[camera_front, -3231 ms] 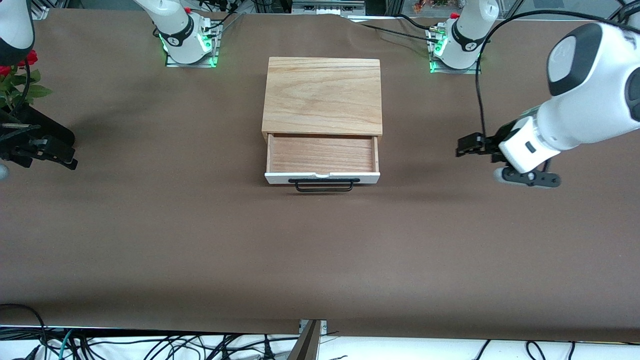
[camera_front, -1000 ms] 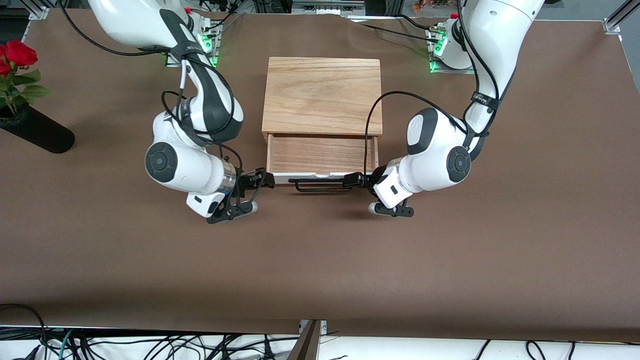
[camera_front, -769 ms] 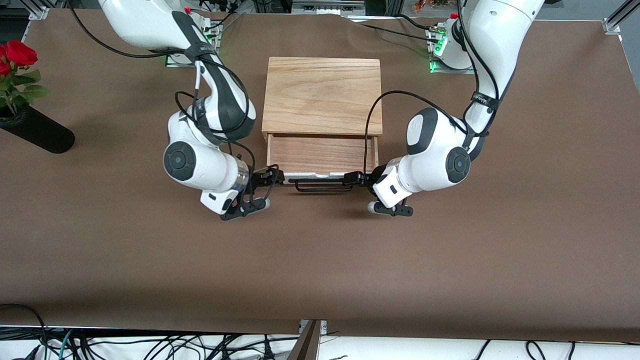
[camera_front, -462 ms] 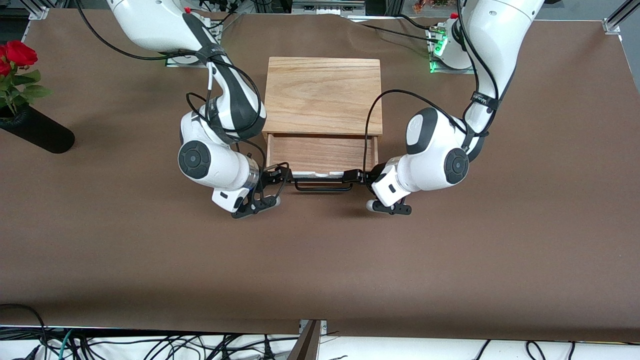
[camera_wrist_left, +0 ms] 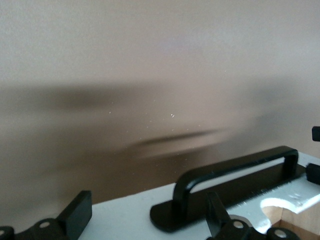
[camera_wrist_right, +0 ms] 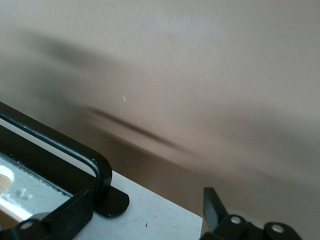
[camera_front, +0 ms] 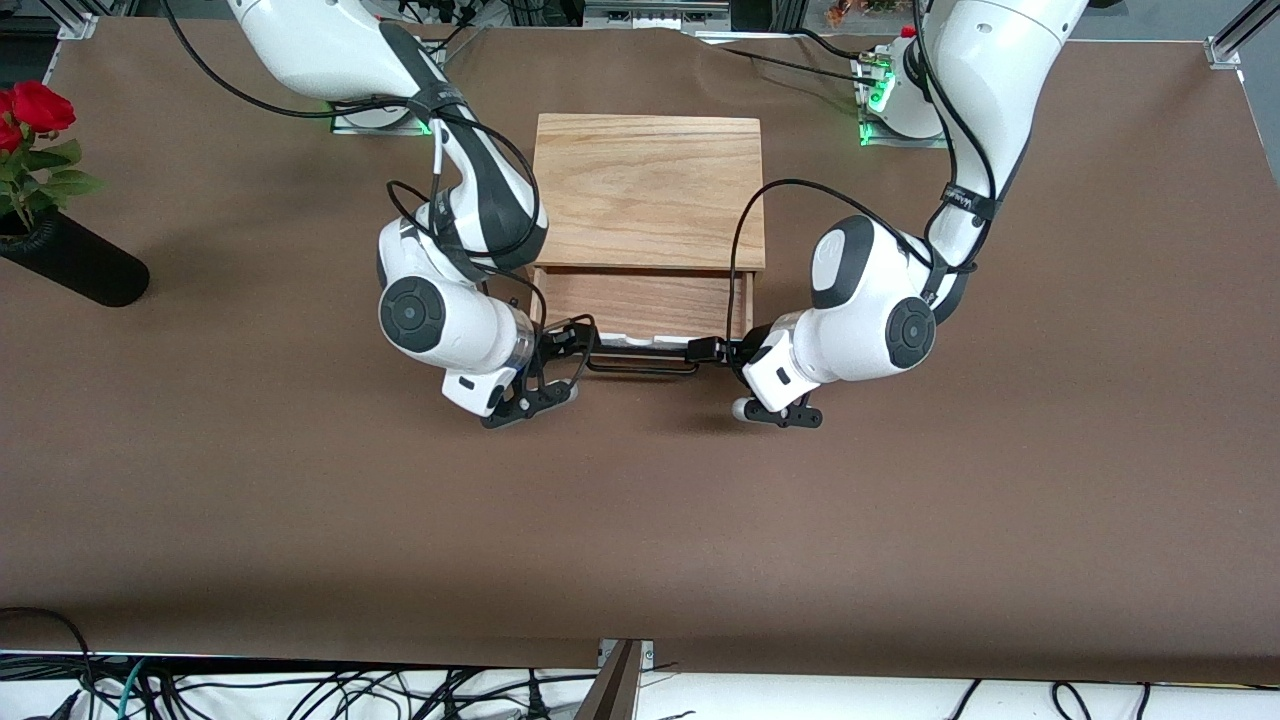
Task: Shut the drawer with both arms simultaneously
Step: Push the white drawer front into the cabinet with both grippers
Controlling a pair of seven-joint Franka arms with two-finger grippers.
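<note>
- Brown table (camera_front: 300, 500); oak box (camera_front: 648, 190) with drawer (camera_front: 640, 305) partly out.
- Left gripper (camera_front: 705, 351) and right gripper (camera_front: 580, 338), fingers spread, at the drawer's white front.
- Rose vase (camera_front: 70, 262) at the right arm's end.

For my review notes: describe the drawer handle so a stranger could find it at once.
Find the oak box mid-table between the arm bases. Its drawer sticks out toward the front camera. On the drawer's white front sits the handle, the only thin black wire bar, between the two grippers.

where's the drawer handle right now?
Front view: the handle sits on the drawer front, between the right gripper and left gripper.
</note>
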